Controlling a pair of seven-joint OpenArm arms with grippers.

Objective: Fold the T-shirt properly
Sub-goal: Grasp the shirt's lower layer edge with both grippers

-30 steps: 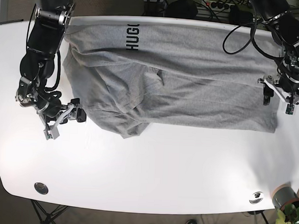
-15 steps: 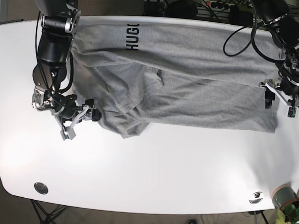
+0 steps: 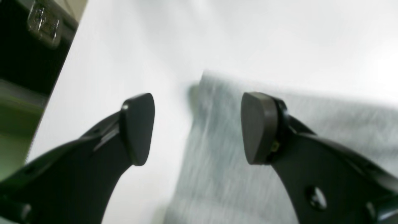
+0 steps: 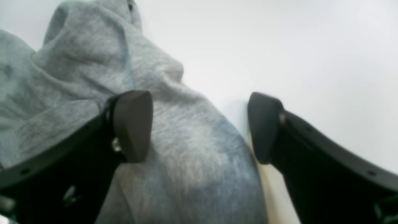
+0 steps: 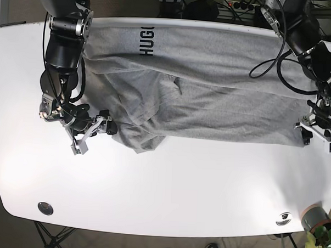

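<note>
A grey T-shirt (image 5: 211,87) with dark lettering lies spread and rumpled across the back of the white table (image 5: 162,190). My left gripper (image 5: 317,136) stands open at the shirt's lower right corner; in the left wrist view that corner (image 3: 236,149) lies between the open fingers (image 3: 138,127). My right gripper (image 5: 93,133) stands open at the bunched lower left fold; in the right wrist view the grey fold (image 4: 174,130) fills the gap between the fingers (image 4: 132,124), with one finger over the cloth and the other over bare table.
A metal fitting (image 5: 45,208) sits near the front left table edge and another (image 5: 284,218) near the front right. A small grey pot with a green plant (image 5: 318,221) stands off the front right corner. Cables hang behind the table.
My right gripper has slid right along the table up to the shirt's bunched left fold. My left gripper has moved over to the shirt's lower right corner.
</note>
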